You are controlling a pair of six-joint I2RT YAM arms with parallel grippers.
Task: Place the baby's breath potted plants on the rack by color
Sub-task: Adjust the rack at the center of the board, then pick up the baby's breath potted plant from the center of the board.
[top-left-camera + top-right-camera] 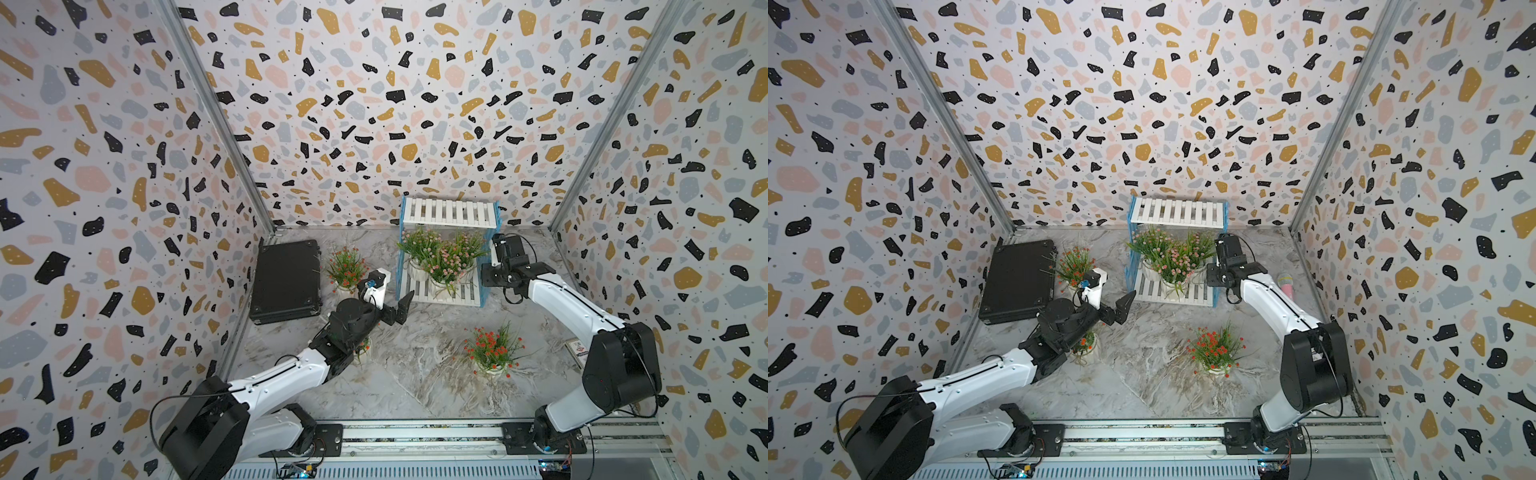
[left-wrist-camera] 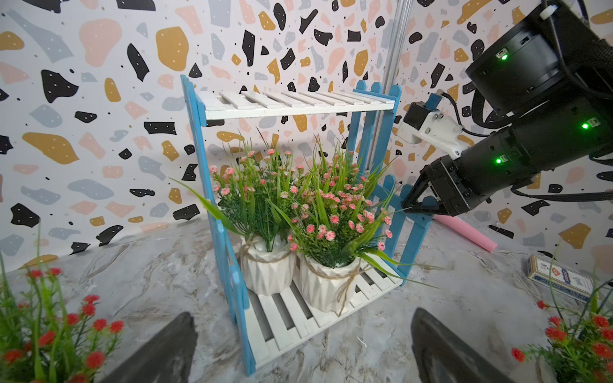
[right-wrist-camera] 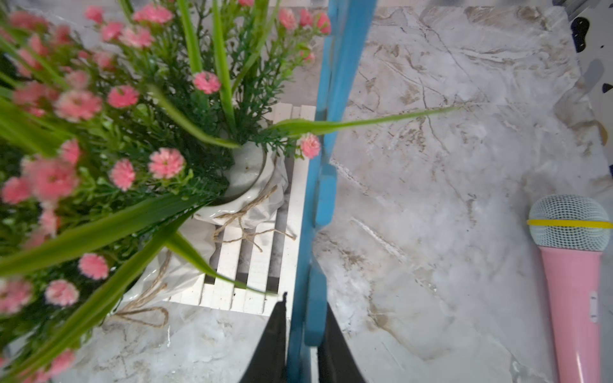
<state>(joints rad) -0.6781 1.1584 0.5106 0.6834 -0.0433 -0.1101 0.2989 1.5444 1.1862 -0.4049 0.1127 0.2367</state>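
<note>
The rack (image 1: 451,212) stands at the back of the table, its top shelf (image 2: 292,102) bare. Three pink baby's breath potted plants (image 1: 440,253) crowd its lower shelf; two white pots (image 2: 328,285) show at the front. My right gripper (image 3: 305,308) is shut on the rack's blue side frame (image 3: 331,99), at the rack's right side (image 1: 486,276). My left gripper (image 2: 302,318) hangs open in front of the rack (image 1: 401,309), holding nothing. Red-flowered plants stand on the table: one by the black case (image 1: 347,266), one front right (image 1: 494,349), one half hidden under my left arm (image 1: 363,347).
A black flat case (image 1: 286,280) lies at the back left. Right of the rack lies a pink toy microphone (image 3: 570,265). A small printed box (image 2: 560,277) sits near the right wall. Patterned walls close in three sides.
</note>
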